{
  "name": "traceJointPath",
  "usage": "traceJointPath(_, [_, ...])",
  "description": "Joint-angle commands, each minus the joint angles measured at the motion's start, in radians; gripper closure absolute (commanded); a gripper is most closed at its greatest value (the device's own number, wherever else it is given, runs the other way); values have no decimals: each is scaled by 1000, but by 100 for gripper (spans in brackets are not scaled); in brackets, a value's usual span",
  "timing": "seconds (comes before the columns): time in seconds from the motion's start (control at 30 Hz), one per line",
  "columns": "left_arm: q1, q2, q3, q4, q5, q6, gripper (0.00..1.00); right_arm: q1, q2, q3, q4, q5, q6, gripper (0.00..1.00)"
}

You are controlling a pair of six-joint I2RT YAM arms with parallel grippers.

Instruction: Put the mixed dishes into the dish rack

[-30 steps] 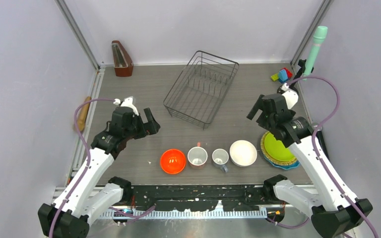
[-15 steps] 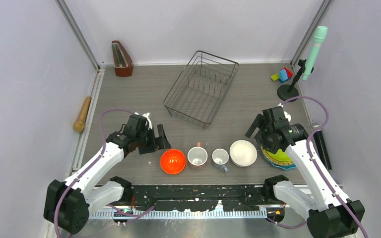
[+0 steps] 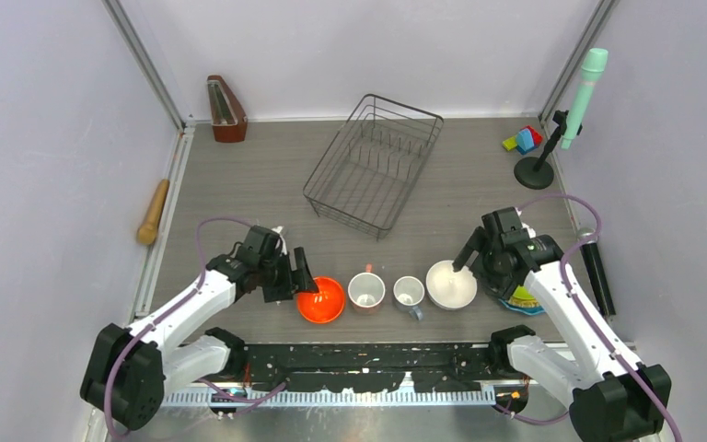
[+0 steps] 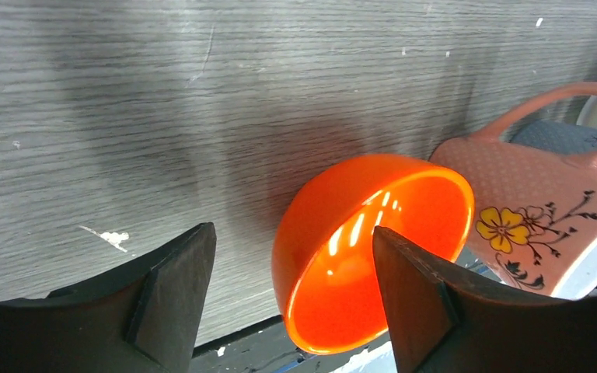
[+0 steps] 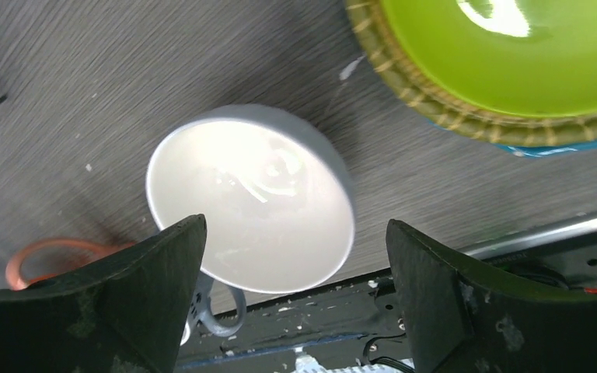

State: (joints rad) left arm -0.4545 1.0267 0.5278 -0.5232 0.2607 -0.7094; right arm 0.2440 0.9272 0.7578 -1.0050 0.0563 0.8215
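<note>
Grey wood-grain table (image 3: 239,175) with the dish rack (image 3: 374,166) in the upper centre of the top view, well apart from the dishes lined up lower centre: orange bowl (image 3: 320,300), pink mug (image 3: 366,291), grey mug (image 3: 409,293), white bowl (image 3: 451,284). Left gripper (image 4: 291,237) is spread wide with the orange bowl's edge between its fingers, can't tell if it's touching. Right gripper (image 5: 295,229) hangs wide open over the white bowl, with the lime-green plate (image 5: 528,62) just to the bowl's right in the top view
</note>
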Motion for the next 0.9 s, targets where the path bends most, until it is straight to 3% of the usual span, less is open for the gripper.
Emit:
traceJointPath(0.0, [-4, 29, -31, 99, -3, -57, 27, 0, -28, 30, -89, 195, 104, 8])
traceJointPath(0.1, [-4, 54, -44, 139, -14, -85, 32, 1, -23, 31, -99, 199, 116, 9])
traceJointPath(0.33, [-4, 61, -32, 147, -97, -121, 62, 20, -25, -66, -9, 105, 171, 16])
traceJointPath(0.47, [-4, 50, 2, 110, -129, -110, 97, 29, -17, -111, 32, 81, 177, 16])
traceJointPath(0.73, [29, -37, 115, -46, -238, -63, 100, 31, 22, -135, 133, -31, 152, 18])
traceJointPath(0.87, [133, -58, 159, -90, -172, -42, 100, 41, 52, -145, 216, -81, 167, 18])
